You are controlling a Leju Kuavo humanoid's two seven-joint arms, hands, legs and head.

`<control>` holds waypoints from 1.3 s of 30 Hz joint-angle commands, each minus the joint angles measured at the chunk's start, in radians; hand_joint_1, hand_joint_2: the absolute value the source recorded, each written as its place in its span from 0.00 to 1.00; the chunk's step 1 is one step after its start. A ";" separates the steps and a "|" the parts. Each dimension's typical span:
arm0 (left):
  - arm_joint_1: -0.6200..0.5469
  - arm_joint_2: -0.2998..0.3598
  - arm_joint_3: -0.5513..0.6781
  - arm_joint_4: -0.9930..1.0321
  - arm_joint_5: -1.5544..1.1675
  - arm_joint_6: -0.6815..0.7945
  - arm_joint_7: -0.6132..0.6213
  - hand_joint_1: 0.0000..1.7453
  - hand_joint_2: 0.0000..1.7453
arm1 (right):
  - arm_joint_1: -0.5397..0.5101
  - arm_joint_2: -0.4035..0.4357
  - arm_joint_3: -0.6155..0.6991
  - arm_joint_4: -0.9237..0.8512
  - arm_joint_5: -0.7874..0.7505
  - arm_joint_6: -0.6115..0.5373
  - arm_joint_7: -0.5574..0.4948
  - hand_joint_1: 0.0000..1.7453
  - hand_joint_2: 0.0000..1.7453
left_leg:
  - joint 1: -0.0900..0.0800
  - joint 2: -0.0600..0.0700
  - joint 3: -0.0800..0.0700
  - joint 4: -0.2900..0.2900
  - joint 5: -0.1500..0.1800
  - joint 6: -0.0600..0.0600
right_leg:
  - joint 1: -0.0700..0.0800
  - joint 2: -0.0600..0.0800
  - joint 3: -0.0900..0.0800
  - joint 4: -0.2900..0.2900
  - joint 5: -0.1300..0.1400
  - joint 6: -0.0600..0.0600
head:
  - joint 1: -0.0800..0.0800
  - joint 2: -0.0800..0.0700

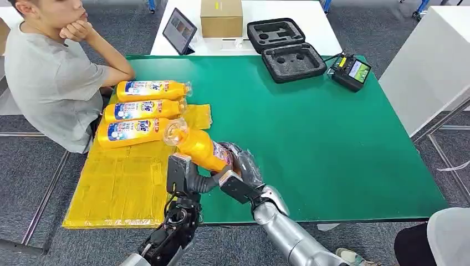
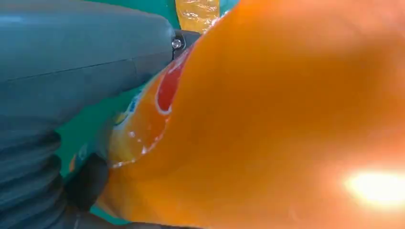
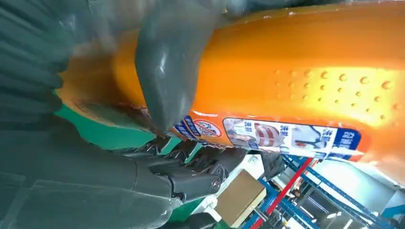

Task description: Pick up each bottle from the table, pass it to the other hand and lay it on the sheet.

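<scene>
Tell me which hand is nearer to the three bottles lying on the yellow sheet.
Left. The left hand is at the orange bottle at the yellow sheet's edge, just below the three lying bottles. The right hand holds the same bottle's base farther out over the green table.

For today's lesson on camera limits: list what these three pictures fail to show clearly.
- Left wrist view: held bottle, too close, blurred; label unreadable.
- Head view: right hand fingers hidden behind bottle; which hand bears it, unclear.
- Head view: tablet screen too small.
</scene>
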 commanded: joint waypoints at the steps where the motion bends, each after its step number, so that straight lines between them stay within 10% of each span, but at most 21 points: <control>1: -0.062 -0.006 0.034 0.015 0.008 0.002 0.005 0.00 1.00 | -0.011 0.017 0.069 0.078 0.005 0.006 -0.003 1.00 1.00 | 0.001 -0.001 0.003 0.001 -0.001 -0.002 | 0.001 0.000 0.003 0.000 -0.001 -0.002 | 0.000 0.000; 11: -0.056 -0.007 0.020 0.028 0.018 -0.043 0.005 0.07 1.00 | -0.003 0.016 0.075 0.092 -0.004 0.008 -0.003 1.00 1.00 | 0.002 -0.002 0.004 0.001 -0.002 -0.003 | 0.001 0.000 0.005 0.000 -0.002 -0.002 | 0.000 0.000; 12: -0.056 -0.007 0.020 0.028 0.018 -0.043 0.005 0.80 1.00 | -0.003 0.016 0.075 0.092 -0.004 0.008 -0.003 1.00 1.00 | 0.002 -0.002 0.003 0.000 -0.001 -0.002 | 0.001 -0.001 0.004 0.000 -0.002 -0.002 | 0.000 0.000; 15: -0.063 -0.012 0.014 0.044 0.038 -0.083 0.005 1.00 1.00 | 0.000 0.017 0.081 0.110 -0.003 0.005 -0.003 1.00 1.00 | 0.001 -0.001 0.002 0.000 -0.001 -0.002 | 0.001 -0.001 0.003 0.000 -0.001 -0.001 | 0.000 0.000; 25: -0.085 -0.010 -0.002 0.076 0.084 -0.137 0.005 1.00 1.00 | 0.004 0.013 0.080 0.119 -0.021 0.005 -0.003 1.00 1.00 | 0.001 -0.002 0.002 0.000 -0.001 -0.002 | 0.001 -0.001 0.003 0.000 -0.001 -0.001 | 0.000 0.000; 28: -0.088 -0.009 -0.005 0.076 0.092 -0.143 0.005 1.00 1.00 | 0.004 0.013 0.080 0.117 -0.027 0.009 -0.003 0.68 1.00 | 0.001 -0.002 0.002 0.000 -0.001 -0.001 | 0.001 -0.001 0.002 0.000 -0.001 -0.001 | 0.000 0.000; 30: -0.088 -0.009 -0.005 0.076 0.092 -0.143 0.005 1.00 1.00 | 0.004 0.013 0.080 0.117 -0.027 0.009 -0.003 0.68 1.00 | 0.001 -0.002 0.003 0.000 -0.001 -0.002 | 0.001 -0.001 0.003 0.000 -0.002 -0.002 | 0.000 0.000; 31: -0.088 -0.008 -0.007 0.077 0.094 -0.144 0.005 1.00 1.00 | 0.004 0.013 0.080 0.116 -0.028 0.007 -0.003 0.17 1.00 | 0.002 -0.003 0.004 0.001 -0.002 -0.002 | 0.001 -0.001 0.005 0.000 -0.003 -0.002 | 0.000 0.000; 32: -0.089 -0.007 -0.010 0.076 0.099 -0.139 0.005 1.00 1.00 | 0.007 0.013 0.078 0.109 -0.034 0.002 -0.003 0.00 1.00 | 0.002 -0.002 0.003 0.001 -0.002 -0.002 | 0.001 -0.001 0.003 0.000 -0.002 -0.002 | 0.000 0.000; 39: -0.088 -0.006 -0.012 0.074 0.101 -0.136 0.005 1.00 1.00 | 0.008 0.013 0.078 0.105 -0.038 0.000 -0.003 0.00 1.00 | 0.001 -0.001 0.003 0.000 -0.001 -0.002 | 0.001 0.000 0.003 0.000 -0.001 -0.001 | 0.000 0.000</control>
